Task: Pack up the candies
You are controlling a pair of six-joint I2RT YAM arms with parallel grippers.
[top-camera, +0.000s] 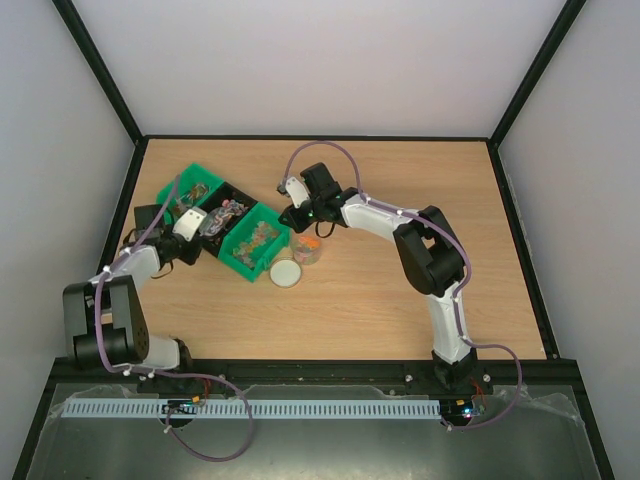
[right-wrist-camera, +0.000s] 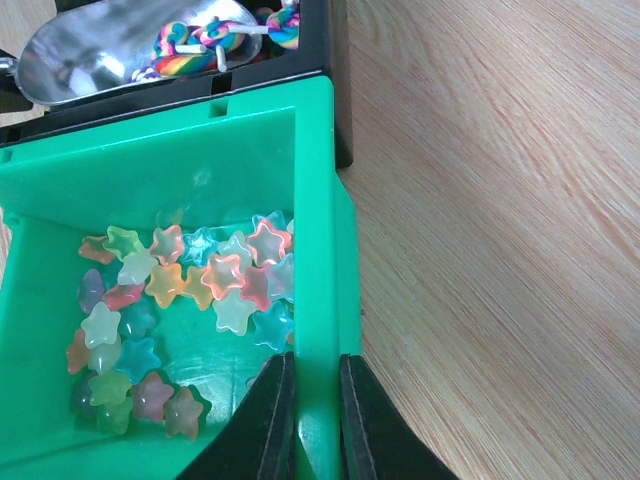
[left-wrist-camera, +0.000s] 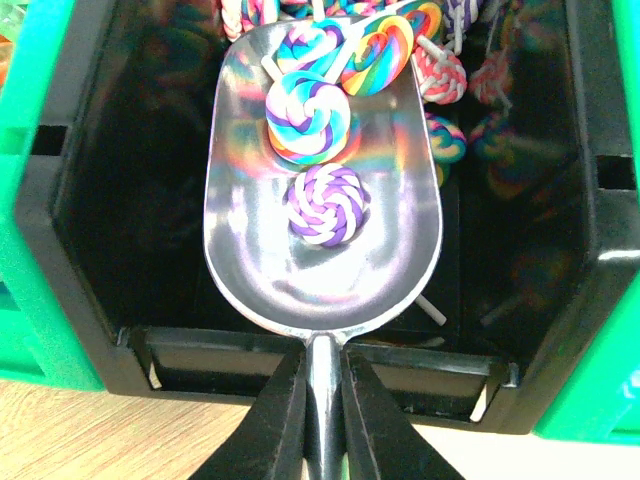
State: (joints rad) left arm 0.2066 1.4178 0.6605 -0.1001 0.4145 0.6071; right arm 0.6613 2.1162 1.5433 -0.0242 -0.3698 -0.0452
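The candies show as swirl lollipops (left-wrist-camera: pixel 326 205) in a black bin (left-wrist-camera: pixel 100 200) and star-shaped sweets (right-wrist-camera: pixel 200 280) in a green bin (right-wrist-camera: pixel 315 250). My left gripper (left-wrist-camera: pixel 322 350) is shut on the handle of a shiny metal scoop (left-wrist-camera: pixel 250 250). The scoop lies in the black bin with four swirl candies in its bowl. My right gripper (right-wrist-camera: pixel 315 365) is shut on the green bin's right wall, one finger inside and one outside. In the top view the left gripper (top-camera: pixel 203 226) is at the black bin (top-camera: pixel 238 190) and the right gripper (top-camera: pixel 292 219) at the green bin (top-camera: pixel 240 265).
A small clear jar (top-camera: pixel 308 248) holding some coloured candies stands just right of the green bin, with a round whitish lid (top-camera: pixel 285 273) beside it. A second green bin (top-camera: pixel 196 178) sits left of the black one. The scoop also shows in the right wrist view (right-wrist-camera: pixel 80 60).
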